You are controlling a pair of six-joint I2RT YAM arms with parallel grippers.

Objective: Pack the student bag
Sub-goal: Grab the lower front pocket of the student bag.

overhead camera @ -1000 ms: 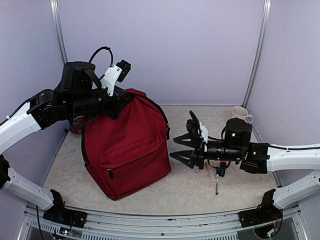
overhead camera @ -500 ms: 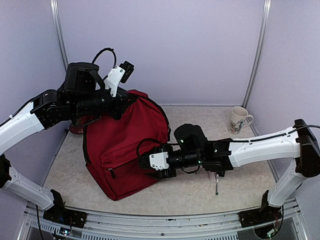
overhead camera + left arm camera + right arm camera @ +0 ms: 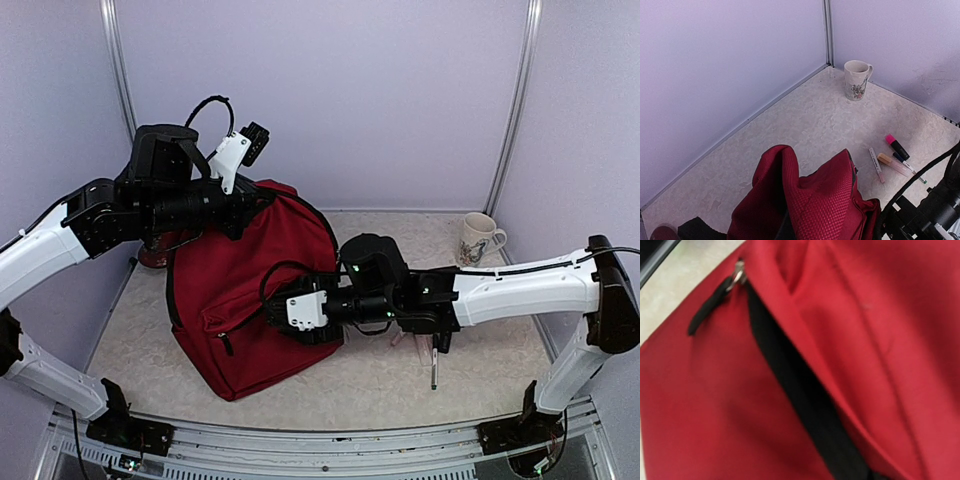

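Observation:
The student bag (image 3: 250,300), a large dark-red backpack, stands upright at the left middle of the table. My left gripper (image 3: 248,203) is at its top edge and shut on the raised top fabric (image 3: 790,170); its fingers are hidden in the left wrist view. My right gripper (image 3: 275,320) is pressed against the front pocket. The right wrist view shows red fabric, the pocket's black zipper band (image 3: 800,390) and its zipper pull (image 3: 737,275). The right fingers are hidden there.
A flowered mug (image 3: 481,240) stands at the back right, also in the left wrist view (image 3: 856,80). A pink highlighter (image 3: 896,146), pens (image 3: 434,368) and a pale stick (image 3: 875,164) lie right of the bag. A dark-red object (image 3: 150,258) sits behind the bag's left side.
My right arm swung left from mid-table, where its gripper was open, to the bag's front pocket. The left arm and the bag's top barely moved.

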